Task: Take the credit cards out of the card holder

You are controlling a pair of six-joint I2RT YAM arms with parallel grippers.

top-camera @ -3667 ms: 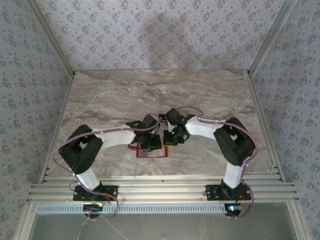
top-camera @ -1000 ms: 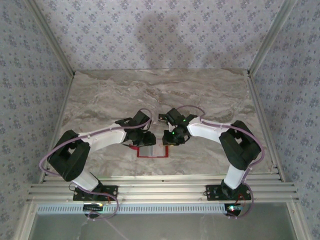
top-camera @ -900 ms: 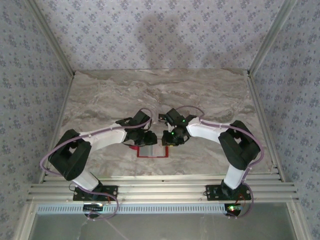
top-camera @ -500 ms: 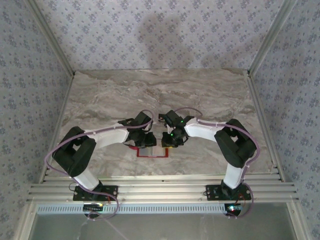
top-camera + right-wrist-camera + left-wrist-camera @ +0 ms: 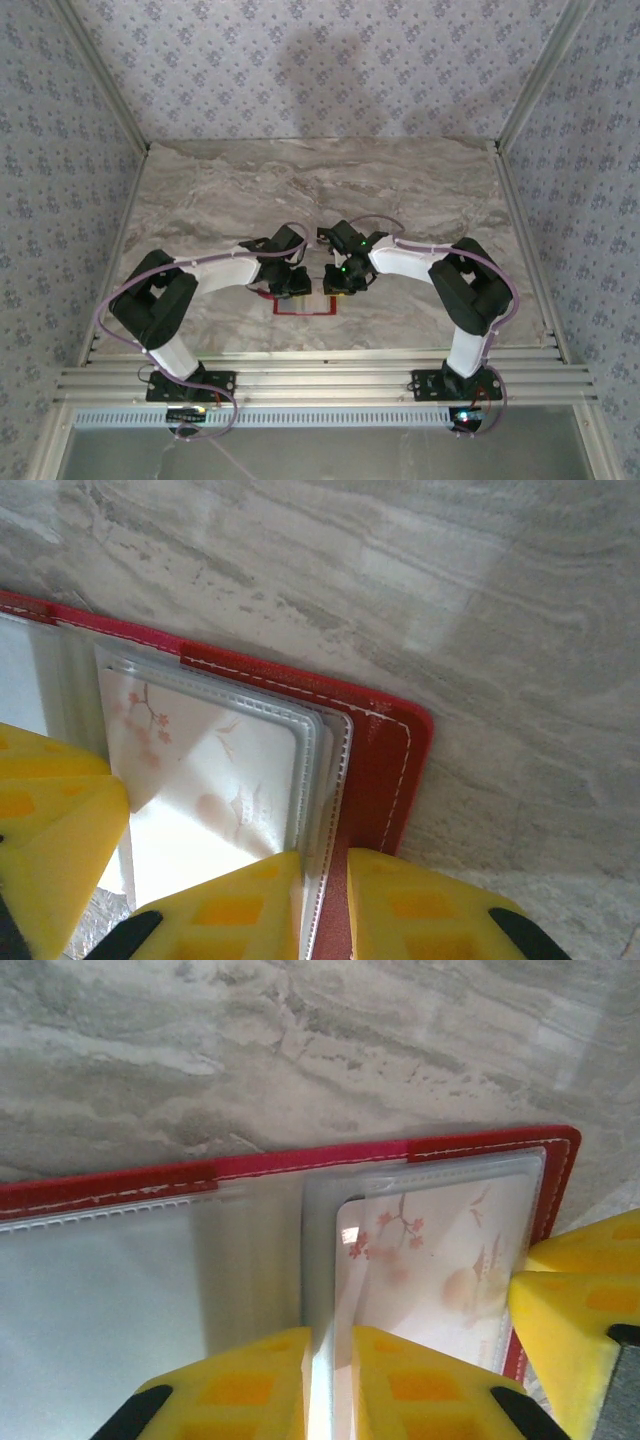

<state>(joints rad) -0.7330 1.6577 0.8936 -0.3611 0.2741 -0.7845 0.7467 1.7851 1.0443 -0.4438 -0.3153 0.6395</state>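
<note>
Your holder [image 5: 303,306] lies open and flat on the bench [image 5: 420,190], near its front edge and midway between the 2 arms. The left arm [image 5: 225,268] reaches in from the left and the right arm [image 5: 405,258] from the right, so both wrists meet over it.

In the left wrist view, the left jaws are nearly together. Their yellow fingers [image 5: 245,1385] pinch the left edge of a clear sleeve [image 5: 322,1260] on the holder's right half. A card [image 5: 440,1250] with a pink blossom print sits inside that sleeve. You cannot tell whether the card itself is caught in the pinch. 1 finger [image 5: 575,1300] of the right jaws shows at the right, just beside the holder's red corner.

In the right wrist view, the right jaws are slightly open around the right edge of the holder's clear sleeves. 1 yellow finger sits on the sleeve side and the other on the red outer side. Several clear sleeves are stacked there in layers, and the card lies inside its pocket. A finger of the left jaws shows at the left, over the card's near corner.
</note>
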